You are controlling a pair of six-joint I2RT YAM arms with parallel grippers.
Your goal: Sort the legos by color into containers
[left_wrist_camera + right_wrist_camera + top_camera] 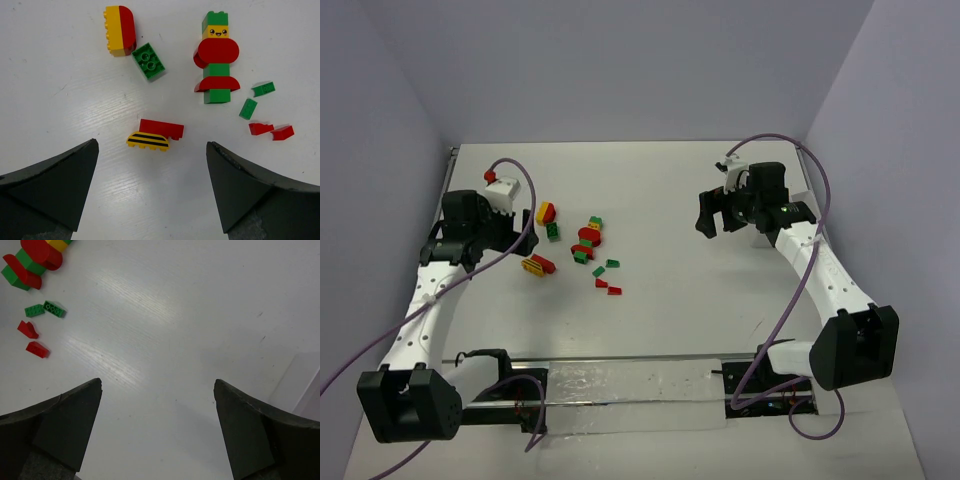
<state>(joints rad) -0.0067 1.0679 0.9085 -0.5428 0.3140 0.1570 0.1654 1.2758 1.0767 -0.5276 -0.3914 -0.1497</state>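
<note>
The sorting looks barely begun; the legos (582,243) lie loose left of centre, a pale bin at the table's right edge; the left gripper (152,146), fingers spread, hovers over the striped yellow brick (147,140), which it must descend to pinch; the right gripper (157,383) hangs spread, empty.

The legos lie loose on the left half of the tabletop (700,300), in four groups. Far left: a yellow-and-red brick (120,30) with one rounded red side, and a green square brick (148,61), hollow underside up, just beside it. To their right: a stacked figure (216,57) lying flat, alternating green and rounded red pieces, with a yellow smiling-face block near one end. Nearer and left: a yellow striped curved piece (147,141) touching a red brick (161,128). Near right of the figure: two small green pieces (263,88) and two small red pieces (261,128), each pair close together.
</note>
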